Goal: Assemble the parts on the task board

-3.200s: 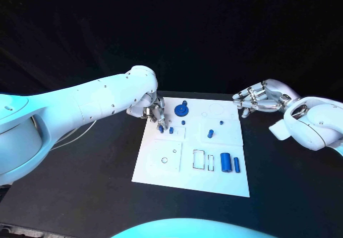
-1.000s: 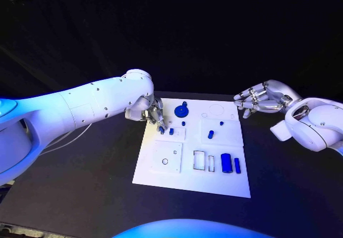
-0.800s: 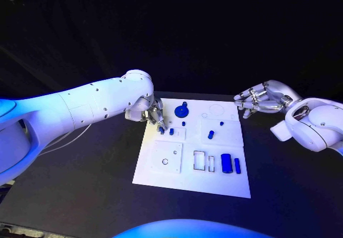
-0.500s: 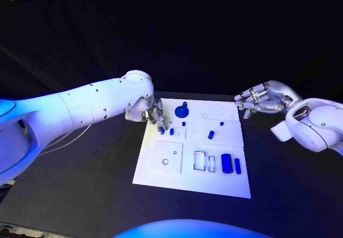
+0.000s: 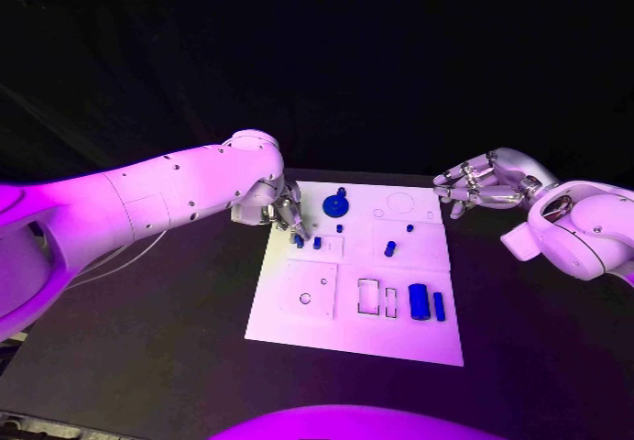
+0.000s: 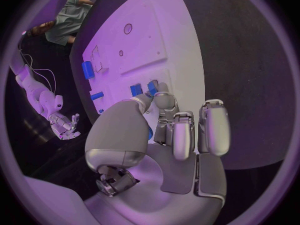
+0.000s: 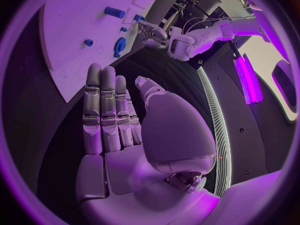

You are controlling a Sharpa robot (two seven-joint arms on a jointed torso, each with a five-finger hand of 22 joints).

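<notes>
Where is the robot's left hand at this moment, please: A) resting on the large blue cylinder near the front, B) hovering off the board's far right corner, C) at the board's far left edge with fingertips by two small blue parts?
C: the left hand reaches the task board beside two small blue parts.

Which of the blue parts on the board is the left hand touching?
The small blue peg at the task board's left edge, under the left hand's fingertips; its twin stands free beside it.

One white board [image 5: 356,312] lies on one surface [image 5: 158,348]. At least eight blue parts [image 5: 418,301] sit on it. Two hands [image 5: 278,209] are over the surface.
</notes>
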